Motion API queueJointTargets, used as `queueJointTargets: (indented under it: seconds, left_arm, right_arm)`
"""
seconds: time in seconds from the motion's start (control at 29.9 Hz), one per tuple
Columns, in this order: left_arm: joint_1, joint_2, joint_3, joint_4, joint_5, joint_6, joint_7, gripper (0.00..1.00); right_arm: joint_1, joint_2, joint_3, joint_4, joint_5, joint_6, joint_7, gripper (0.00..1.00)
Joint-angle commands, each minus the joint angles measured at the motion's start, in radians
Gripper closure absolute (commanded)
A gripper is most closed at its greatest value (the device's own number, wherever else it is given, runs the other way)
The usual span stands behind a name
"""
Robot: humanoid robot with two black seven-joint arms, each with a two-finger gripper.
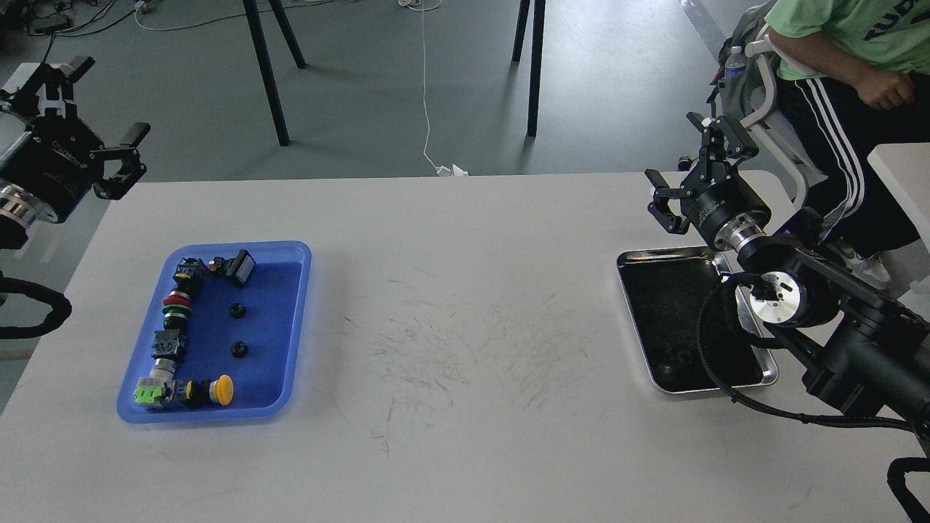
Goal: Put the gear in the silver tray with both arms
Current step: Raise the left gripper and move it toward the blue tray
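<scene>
At the upper left of the frame the left gripper [102,109] hung past the table's [465,327] far left corner, its two fingers spread wide with nothing between them. At the right, the right gripper [679,171] was also spread wide and held nothing; it hovered above the far end of the silver tray [766,374], touching neither tray nor table. The tray lay at the right side of the table, its dark inside partly hidden by the right arm and cable. At the left side sat a blue tray [290,327] with two small black gears [237,310] lying apart on its floor, beside a row of push-button switches [174,327] along its left and near edges.
</scene>
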Motion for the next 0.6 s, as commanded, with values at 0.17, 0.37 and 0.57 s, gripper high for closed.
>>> queueJointTargets:
  seconds: [0.17, 0.37, 0.57]
  left_arm:
    - [0.003, -0.022, 0.003, 0.004, 0.001, 0.000, 0.002, 0.02]
    - [0.003, -0.031, 0.000, 0.007, -0.013, 0.000, 0.005, 0.02]
    - [-0.001, -0.091, 0.004, 0.030, -0.079, 0.000, 0.019, 0.02]
  right_arm:
    - [0.000, -0.001, 0.000, 0.001, -0.001, 0.000, 0.000, 0.01]
    - [-0.001, -0.001, 0.024, -0.003, 0.001, 0.000, -0.005, 0.01]
    - [0.000, 0.002, 0.041, -0.008, 0.001, -0.002, -0.006, 0.01]
